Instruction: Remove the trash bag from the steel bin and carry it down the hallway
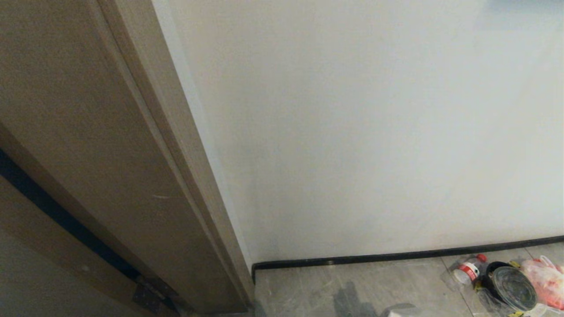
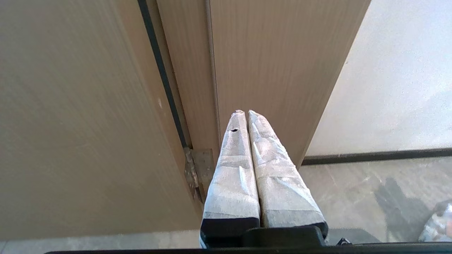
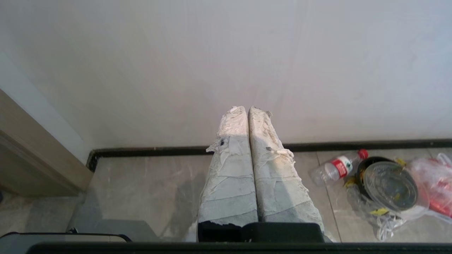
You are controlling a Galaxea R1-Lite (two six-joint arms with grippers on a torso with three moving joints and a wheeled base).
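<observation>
My two tape-wrapped pincers – left pincer (image 2: 247,112), right pincer (image 3: 247,108) – are pressed together, empty; I can see the trash bag on the floor.

Looks like an indoor hallway in a flat or office building, nothing fancy. You've got grey marbled floor tiles (image 1: 374,281), a plain pale wall (image 1: 374,132) with a dark baseboard (image 1: 396,255) along the bottom, and a tan wooden door (image 1: 88,132) on a metal hinge (image 2: 199,169). Some litter on the floor by the wall: a plastic bottle (image 3: 335,168), a round black container (image 3: 388,185), a pinkish bag (image 3: 436,183).
</observation>
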